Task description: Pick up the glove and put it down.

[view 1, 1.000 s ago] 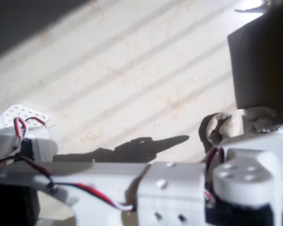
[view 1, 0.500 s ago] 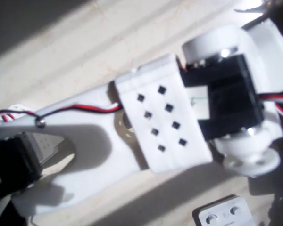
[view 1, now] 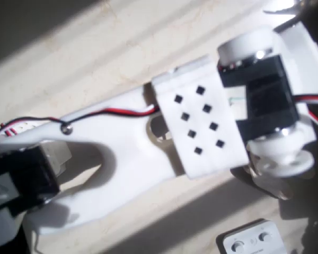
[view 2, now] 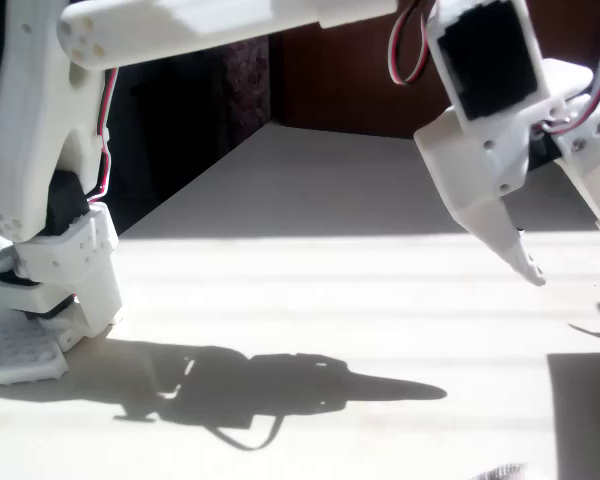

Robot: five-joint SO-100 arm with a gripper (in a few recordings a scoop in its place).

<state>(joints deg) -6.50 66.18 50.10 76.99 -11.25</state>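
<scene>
My white arm [view 1: 148,143] stretches across the overhead view close under the camera, and its wrist motor block [view 1: 262,103] covers the right side. The cream glove is hidden beneath it there and lies outside the fixed view. A grey-beige shape [view 1: 273,185] peeks out under the wrist; I cannot tell what it is. In the fixed view my gripper [view 2: 575,258] hangs well above the table at the right, open, with nothing between its fingers. One pointed fingertip [view 2: 528,270] shows fully, while the other is cut by the right edge.
A white box with round knobs [view 1: 249,241] lies at the bottom right of the overhead view. The arm's base [view 2: 65,260] stands at the left on a perforated white plate [view 2: 15,350]. Sunlit table [view 2: 310,290] spreads between base and gripper; a dark block [view 1: 315,21] is at the right.
A second ago the arm lay low at the overhead picture's bottom, with the glove showing at the right. It has since moved up the picture, covering the glove, and shifted slightly right.
</scene>
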